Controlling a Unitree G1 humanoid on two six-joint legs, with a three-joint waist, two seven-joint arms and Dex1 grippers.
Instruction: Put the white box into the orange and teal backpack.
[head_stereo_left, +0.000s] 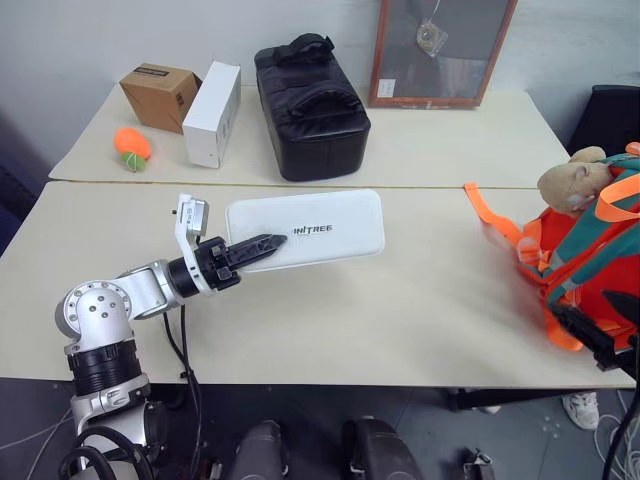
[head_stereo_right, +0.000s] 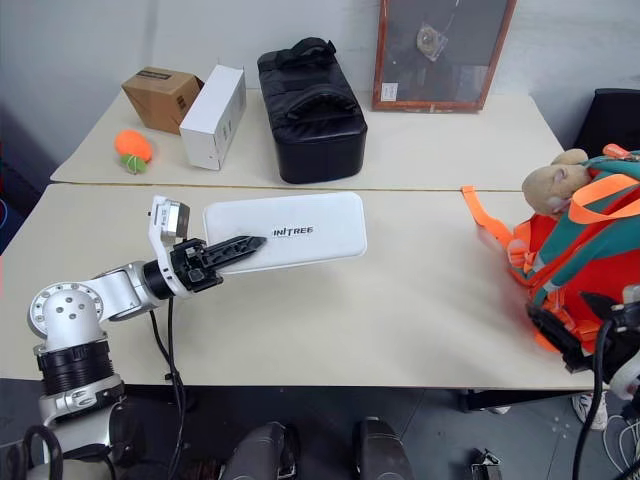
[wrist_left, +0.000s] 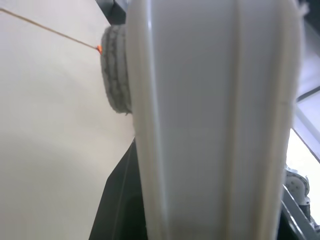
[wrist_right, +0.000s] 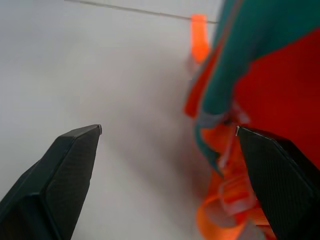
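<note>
On my left, the left gripper (head_stereo_left: 262, 246) is clamped on the flat white rounded-corner box (head_stereo_left: 320, 232), holding it above the beige table (head_stereo_left: 400, 310). On my right, the right gripper (wrist_right: 167, 150) gapes wide beside the orange and teal backpack (head_stereo_left: 600, 270); the box isn't in yet.

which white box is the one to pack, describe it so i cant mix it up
Above the near table, it is the white box held at one end by the left gripper. It is flat, round-cornered and lettered, unlike the taller plain white carton on the far table.
</note>
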